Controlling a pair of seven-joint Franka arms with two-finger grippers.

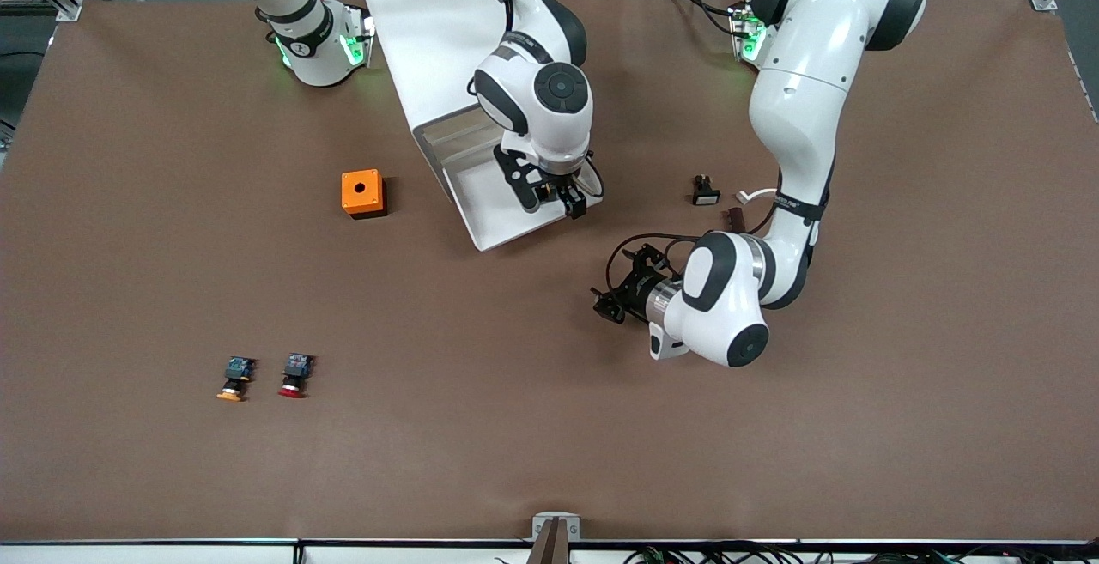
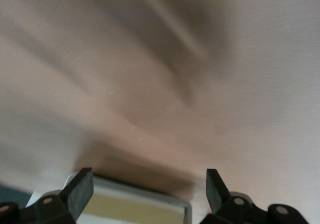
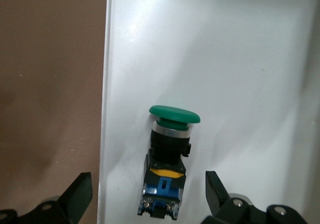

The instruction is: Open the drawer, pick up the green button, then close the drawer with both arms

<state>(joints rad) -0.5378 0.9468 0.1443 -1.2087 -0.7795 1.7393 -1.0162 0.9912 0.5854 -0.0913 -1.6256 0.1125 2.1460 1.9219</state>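
The white drawer (image 1: 482, 214) stands pulled out of the cabinet (image 1: 429, 40). My right gripper (image 1: 558, 201) hangs open over the drawer and hides the button in the front view. In the right wrist view the green-capped button (image 3: 169, 156) lies on the drawer floor (image 3: 240, 58) near its side wall, with its blue rear part between my open fingers (image 3: 80, 194); the right gripper (image 3: 148, 184) is not touching it. My left gripper (image 1: 608, 302) is open and empty, low over the table beside the drawer's front. In the left wrist view the left gripper (image 2: 148, 181) points at a cream slat (image 2: 135, 209).
An orange cube (image 1: 362, 193) with a hole sits beside the drawer toward the right arm's end. An orange-capped button (image 1: 233, 379) and a red-capped button (image 1: 295, 375) lie nearer the front camera. A small black part (image 1: 705, 191) lies near the left arm.
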